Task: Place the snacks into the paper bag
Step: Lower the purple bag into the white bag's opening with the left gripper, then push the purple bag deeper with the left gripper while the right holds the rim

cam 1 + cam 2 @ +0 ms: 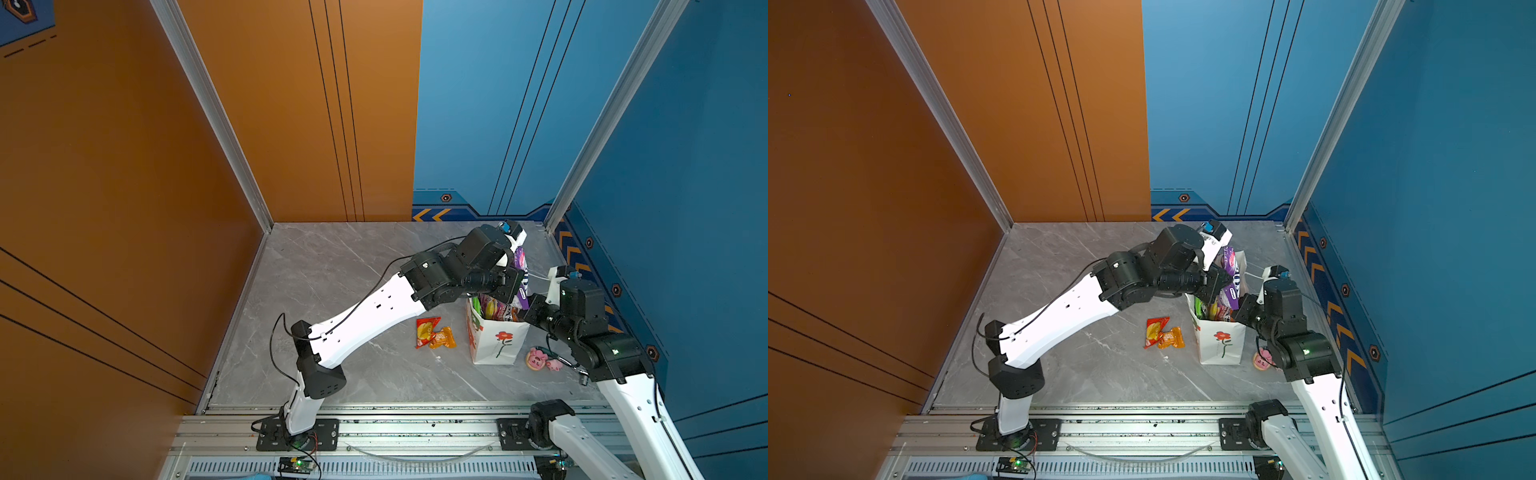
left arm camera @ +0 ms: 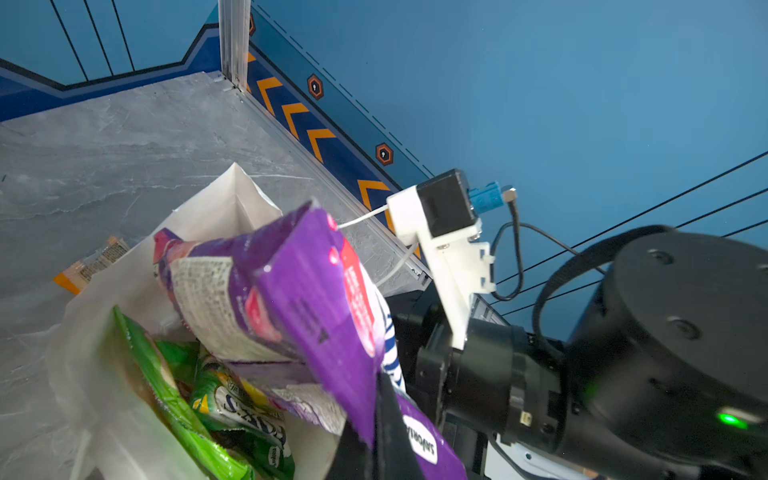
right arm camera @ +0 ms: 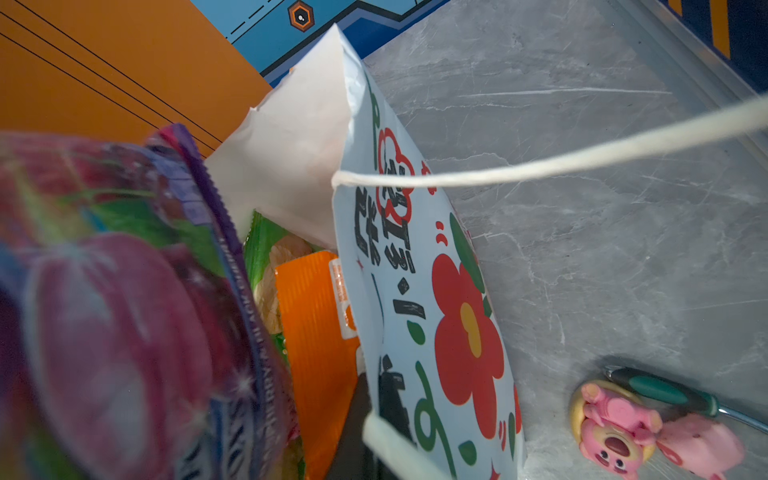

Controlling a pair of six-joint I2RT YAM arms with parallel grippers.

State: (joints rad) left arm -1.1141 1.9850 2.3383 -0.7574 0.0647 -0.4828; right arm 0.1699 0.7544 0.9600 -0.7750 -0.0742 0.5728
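Observation:
The white paper bag [image 1: 496, 340] [image 1: 1221, 345] with a red flower stands upright at the right of the table. My left gripper [image 2: 374, 436] is shut on a purple grape snack bag [image 2: 307, 299] [image 1: 521, 270], which is tilted over the bag's open mouth. My right gripper [image 3: 365, 436] is shut on the paper bag's side wall [image 3: 415, 270] at the rim. Inside lie a green bag [image 2: 166, 382], a FOX'S bag [image 2: 241, 407] and an orange packet [image 3: 316, 332]. A red packet [image 1: 426, 330] and an orange packet [image 1: 444, 337] lie on the table left of the bag.
Pink pig-faced toys [image 1: 540, 359] [image 3: 615, 432] and a green-handled tool [image 3: 665, 392] lie right of the bag, near the right arm. A white cord handle [image 3: 540, 166] stretches from the bag's rim. The blue side wall [image 1: 685, 208] is close behind the right arm.

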